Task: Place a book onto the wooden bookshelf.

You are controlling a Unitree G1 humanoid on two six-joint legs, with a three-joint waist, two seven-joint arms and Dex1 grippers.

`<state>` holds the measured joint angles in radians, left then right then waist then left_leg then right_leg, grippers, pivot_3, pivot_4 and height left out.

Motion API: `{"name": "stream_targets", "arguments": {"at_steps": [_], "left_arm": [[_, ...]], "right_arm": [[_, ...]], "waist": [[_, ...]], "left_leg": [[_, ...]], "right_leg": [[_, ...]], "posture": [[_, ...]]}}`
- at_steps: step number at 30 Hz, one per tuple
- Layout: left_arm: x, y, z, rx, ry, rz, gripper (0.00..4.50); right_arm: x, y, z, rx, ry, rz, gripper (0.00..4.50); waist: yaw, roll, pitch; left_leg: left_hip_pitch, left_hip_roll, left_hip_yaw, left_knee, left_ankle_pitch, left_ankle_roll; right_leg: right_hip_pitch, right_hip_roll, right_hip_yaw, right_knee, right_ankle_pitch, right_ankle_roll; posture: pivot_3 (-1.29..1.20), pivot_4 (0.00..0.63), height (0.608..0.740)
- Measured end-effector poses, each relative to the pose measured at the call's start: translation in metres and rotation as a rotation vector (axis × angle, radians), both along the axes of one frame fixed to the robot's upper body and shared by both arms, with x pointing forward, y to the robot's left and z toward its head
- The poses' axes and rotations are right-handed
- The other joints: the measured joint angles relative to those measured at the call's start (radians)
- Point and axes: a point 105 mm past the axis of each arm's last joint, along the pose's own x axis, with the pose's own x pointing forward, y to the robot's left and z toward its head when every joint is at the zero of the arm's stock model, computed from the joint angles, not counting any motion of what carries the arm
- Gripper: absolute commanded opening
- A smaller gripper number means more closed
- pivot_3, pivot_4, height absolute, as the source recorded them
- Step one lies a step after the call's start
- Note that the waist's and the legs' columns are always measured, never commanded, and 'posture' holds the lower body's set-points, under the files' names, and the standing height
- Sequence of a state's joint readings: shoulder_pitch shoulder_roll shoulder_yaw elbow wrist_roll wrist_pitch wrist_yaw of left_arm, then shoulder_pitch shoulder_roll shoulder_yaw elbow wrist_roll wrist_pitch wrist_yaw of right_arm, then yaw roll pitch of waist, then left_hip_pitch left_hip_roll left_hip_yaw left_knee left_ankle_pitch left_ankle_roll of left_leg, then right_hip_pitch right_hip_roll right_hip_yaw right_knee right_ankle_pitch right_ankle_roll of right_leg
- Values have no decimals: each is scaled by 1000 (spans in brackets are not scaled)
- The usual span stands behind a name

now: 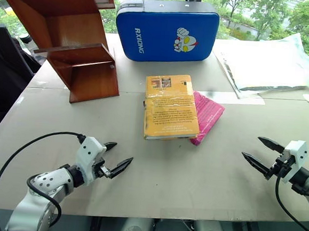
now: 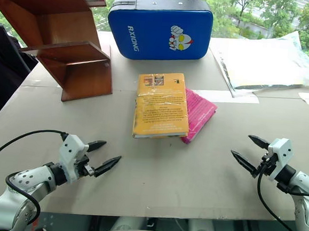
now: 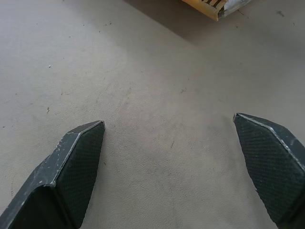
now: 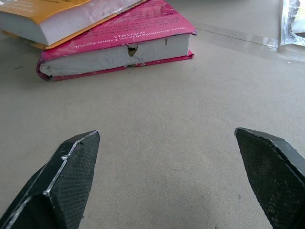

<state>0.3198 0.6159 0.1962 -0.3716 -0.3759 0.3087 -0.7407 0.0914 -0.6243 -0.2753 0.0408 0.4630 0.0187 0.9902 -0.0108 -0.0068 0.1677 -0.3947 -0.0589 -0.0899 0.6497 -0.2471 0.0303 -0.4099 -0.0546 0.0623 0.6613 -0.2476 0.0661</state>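
1. Both pincers, left pincer [image 1: 116, 157] and right pincer [image 1: 261, 152], sit released at the bottom corners, flanking the book [image 1: 169, 106].
2. It's mid-frame, lying partly on a pink book [image 1: 208, 116]; the wooden bookshelf [image 1: 70, 34] is upper left, probably the next stop.

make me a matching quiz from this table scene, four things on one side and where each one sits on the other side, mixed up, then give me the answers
Things:
1. yellow book
2. pink book
3. wooden bookshelf
4. blue case

Places:
A. standing on edge at the table's far side, behind the books
B. far left part of the table
C. lying partly under another book
D. lying on top of another book, mid-table

Pairs: 1-D, 2-C, 3-B, 4-A
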Motion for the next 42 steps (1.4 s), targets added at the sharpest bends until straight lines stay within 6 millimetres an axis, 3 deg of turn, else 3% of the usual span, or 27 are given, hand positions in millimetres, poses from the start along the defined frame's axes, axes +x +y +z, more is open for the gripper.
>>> {"name": "stream_targets", "arguments": {"at_steps": [14,22,27,31,35,40,42], "left_arm": [[11,24,14,-31,-50,59,4464],[23,23,27,-73,-76,61,4464],[48,5,57,-265,-42,33,4464],[59,-15,72,-416,52,-42,4464],[72,-29,72,-547,191,-69,4464],[118,-38,64,-698,357,58,4464],[123,-38,58,-715,425,82,4464]], "right_arm": [[-6,3,2,13,12,38,4500],[-11,7,5,17,23,56,4500],[-19,18,28,45,30,127,4500],[-25,26,67,81,-12,195,4500],[-30,35,89,90,-27,256,4500],[-35,46,105,64,-44,311,4500],[-38,49,108,56,-45,324,4500]], "waist": [[0,0,0],[1,0,0],[5,0,0],[1,0,0],[1,-1,0],[10,-3,2],[4,-4,2]], "left_leg": [[0,0,0,0,0,0],[0,0,0,1,0,0],[-2,1,-2,3,0,0],[-2,1,-3,3,0,0],[-2,1,-4,3,0,0],[-2,0,-6,6,1,-1],[-3,0,-6,5,1,-1]], "right_leg": [[0,0,-1,0,0,0],[0,0,-1,0,0,0],[0,-1,-6,1,1,0],[0,0,-7,1,1,0],[1,0,-8,1,1,0],[2,2,-10,1,2,2],[2,2,-10,1,1,2]], "posture": [[0,150,740],[0,150,740],[0,150,740],[0,150,740],[0,150,740],[0,150,740],[0,150,740]]}}
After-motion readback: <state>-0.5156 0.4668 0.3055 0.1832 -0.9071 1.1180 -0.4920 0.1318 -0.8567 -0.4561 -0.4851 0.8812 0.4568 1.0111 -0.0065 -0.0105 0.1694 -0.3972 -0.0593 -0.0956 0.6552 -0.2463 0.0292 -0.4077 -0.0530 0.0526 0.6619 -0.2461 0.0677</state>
